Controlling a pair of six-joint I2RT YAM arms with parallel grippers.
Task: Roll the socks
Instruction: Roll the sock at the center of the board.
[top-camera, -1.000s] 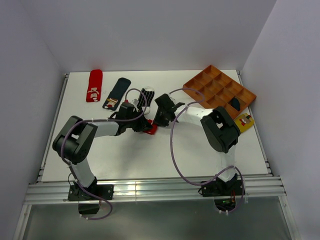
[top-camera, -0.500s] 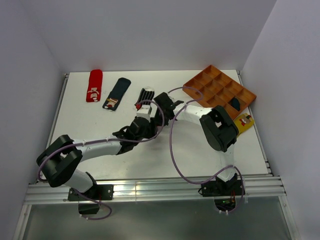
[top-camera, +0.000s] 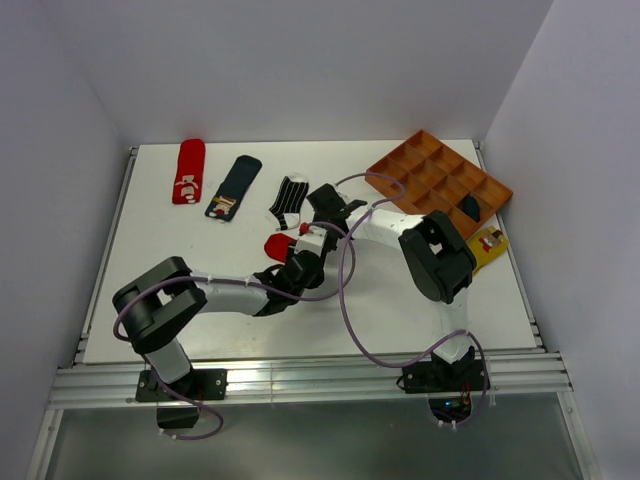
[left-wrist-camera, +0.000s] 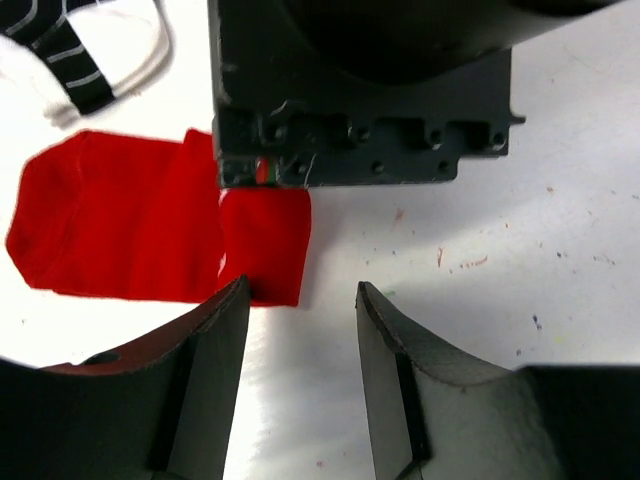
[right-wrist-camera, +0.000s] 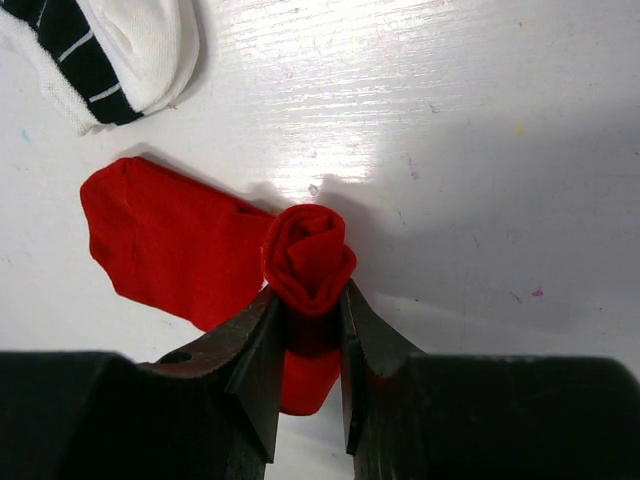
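Note:
A red sock (right-wrist-camera: 170, 240) lies partly rolled on the white table, and my right gripper (right-wrist-camera: 305, 300) is shut on its rolled end (right-wrist-camera: 308, 262). From above, the sock (top-camera: 279, 246) sits mid-table with the right gripper (top-camera: 318, 226) over its right end. My left gripper (left-wrist-camera: 302, 290) stands open just beside the sock's near corner (left-wrist-camera: 262, 240), with only bare table between its fingers; from above the left gripper (top-camera: 302, 262) is just in front of the sock. Other socks lie flat behind: striped (top-camera: 290, 200), navy with a patch (top-camera: 232, 187), red with white marks (top-camera: 187, 170).
An orange compartment tray (top-camera: 440, 180) stands at the back right with a dark sock (top-camera: 470, 207) in one cell. A yellow sock (top-camera: 488, 243) lies beside it. The right gripper's housing (left-wrist-camera: 360, 90) hangs directly ahead of the left fingers. Cables loop over both forearms.
My left gripper has opened, let go of the red sock and swung round to its near right side. The right gripper has kept its hold on the rolled end.

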